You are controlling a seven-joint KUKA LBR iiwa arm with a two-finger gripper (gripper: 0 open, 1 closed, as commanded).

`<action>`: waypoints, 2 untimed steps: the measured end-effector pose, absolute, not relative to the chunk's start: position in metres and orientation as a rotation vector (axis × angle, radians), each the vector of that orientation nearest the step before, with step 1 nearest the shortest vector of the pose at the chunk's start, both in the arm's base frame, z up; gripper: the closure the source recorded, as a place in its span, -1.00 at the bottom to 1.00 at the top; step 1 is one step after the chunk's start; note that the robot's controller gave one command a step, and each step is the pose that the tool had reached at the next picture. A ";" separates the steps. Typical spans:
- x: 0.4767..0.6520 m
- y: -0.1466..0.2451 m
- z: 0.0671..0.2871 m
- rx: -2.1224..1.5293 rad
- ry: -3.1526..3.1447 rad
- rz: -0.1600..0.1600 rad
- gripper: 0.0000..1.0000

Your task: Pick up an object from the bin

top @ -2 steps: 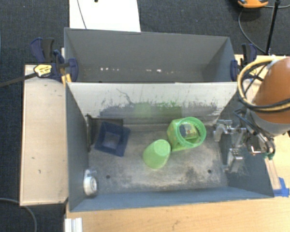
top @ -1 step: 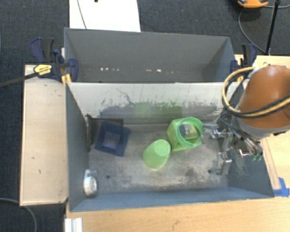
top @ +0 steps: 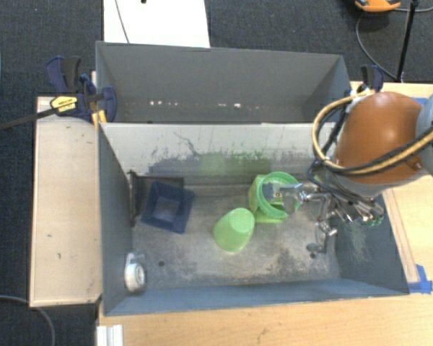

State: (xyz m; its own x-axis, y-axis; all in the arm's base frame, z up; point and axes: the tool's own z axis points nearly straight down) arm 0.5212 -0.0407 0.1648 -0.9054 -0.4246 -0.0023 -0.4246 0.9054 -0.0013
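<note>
A: Where the arm (top: 375, 139) enters at frame right, what lies by the gripper (top: 303, 197)?
B: Green round cup (top: 267, 194), right of centre, just beside it; grip state cannot be told. Second green cup (top: 234, 229) tipped lower left of that; blue box (top: 166, 204) at left

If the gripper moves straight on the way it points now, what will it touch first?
Probably the bin floor beside the green open cup: the gripper points down there, at the bin's right. Depth is unclear, so it might catch that cup's rim first.
</note>
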 end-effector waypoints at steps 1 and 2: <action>0.552 -0.035 0.157 -0.707 3.053 -0.001 -1.00; 0.563 -0.020 0.103 -0.751 3.019 -0.010 -1.00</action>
State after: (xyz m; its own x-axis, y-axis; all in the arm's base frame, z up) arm 0.5630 -0.0197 0.1027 -0.8829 -0.4687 -0.0276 -0.4685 0.8834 -0.0133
